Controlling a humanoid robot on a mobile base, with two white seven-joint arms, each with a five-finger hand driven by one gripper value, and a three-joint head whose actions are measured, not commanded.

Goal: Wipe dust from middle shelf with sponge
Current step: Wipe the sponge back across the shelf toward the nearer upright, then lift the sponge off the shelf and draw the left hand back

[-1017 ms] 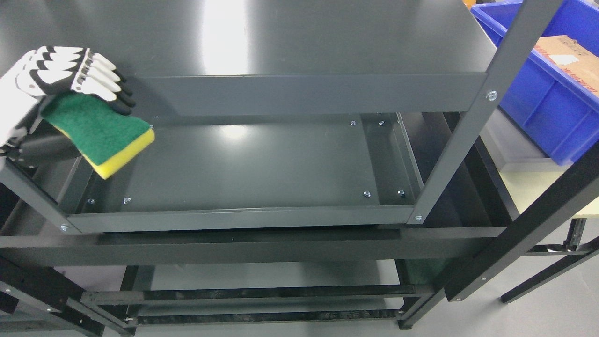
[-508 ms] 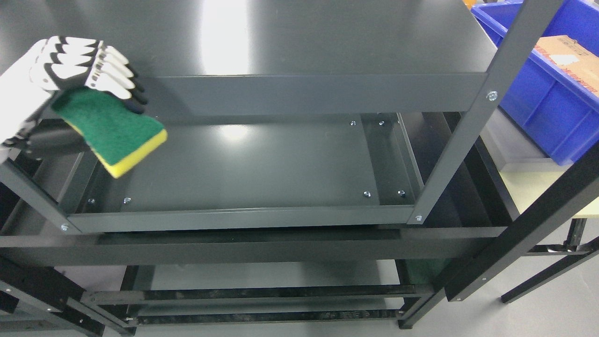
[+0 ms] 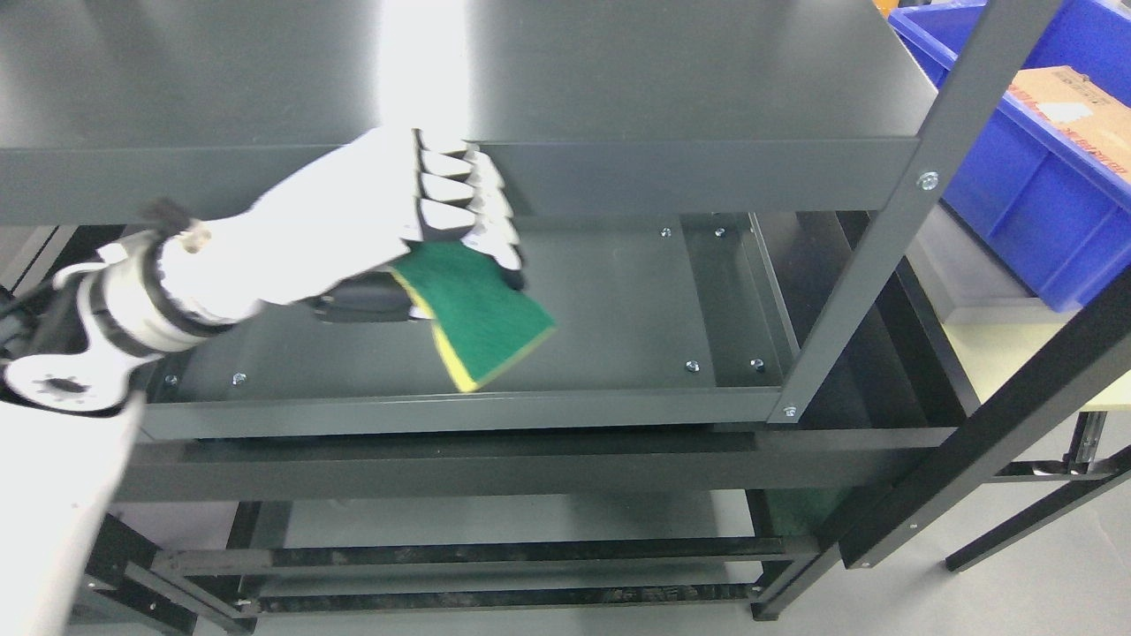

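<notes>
item, our left hand (image 3: 389, 212): reaching in from the left over the middle shelf (image 3: 610, 309) of a dark metal rack, fingers (image 3: 482, 208) pressed together side by side and curled down onto a sponge (image 3: 477, 314), thumb under it. item, sponge: green scouring face up, yellow foam edge toward the shelf's front lip, tilted, near the shelf's middle; whether it touches the surface we cannot tell. item, blue bin (image 3: 1043, 177) holding a cardboard box (image 3: 1074, 110), at upper right beyond the rack's post
</notes>
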